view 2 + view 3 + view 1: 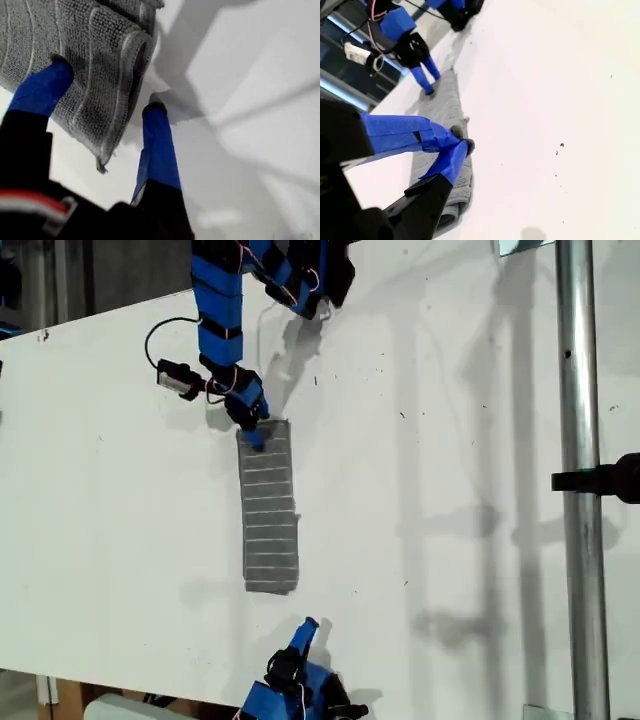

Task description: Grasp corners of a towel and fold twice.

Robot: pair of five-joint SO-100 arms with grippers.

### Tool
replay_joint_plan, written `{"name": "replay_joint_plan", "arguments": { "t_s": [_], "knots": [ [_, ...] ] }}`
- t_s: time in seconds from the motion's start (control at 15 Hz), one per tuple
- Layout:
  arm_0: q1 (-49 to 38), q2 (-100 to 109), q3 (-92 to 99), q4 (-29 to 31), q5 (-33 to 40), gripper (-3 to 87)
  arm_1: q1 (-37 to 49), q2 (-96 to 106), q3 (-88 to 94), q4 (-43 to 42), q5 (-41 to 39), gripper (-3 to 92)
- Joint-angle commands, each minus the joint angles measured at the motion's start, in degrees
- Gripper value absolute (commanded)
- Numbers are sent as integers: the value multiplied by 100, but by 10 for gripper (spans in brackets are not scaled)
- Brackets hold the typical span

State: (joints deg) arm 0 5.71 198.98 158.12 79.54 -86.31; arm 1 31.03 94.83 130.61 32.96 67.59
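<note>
The towel lies on the white table as a narrow folded strip of dark grey cloth with pale stripes. My first gripper is open at its far end. In the first wrist view, one of its fingers rests on top of the towel. The other finger is on the table beside the folded edge, with a corner hanging near. My second gripper is shut with nothing in it, just off the near end. The second wrist view shows its tips meeting above the towel.
A metal pole with a black clamp stands at the exterior view's right. A black cable and a small white module hang beside the first arm. The table's near edge runs along the bottom of the exterior view.
</note>
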Motion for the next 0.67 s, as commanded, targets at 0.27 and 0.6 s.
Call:
{"name": "replay_joint_plan", "arguments": {
  "t_s": [0.27,0.6],
  "knots": [
    [185,35,-88,-26,-62,-26,-483,-1160,-1354,-853,176,8],
    [229,35,-79,-44,-9,-26,-316,1257,-18,1195,62,-2]
  ]
}}
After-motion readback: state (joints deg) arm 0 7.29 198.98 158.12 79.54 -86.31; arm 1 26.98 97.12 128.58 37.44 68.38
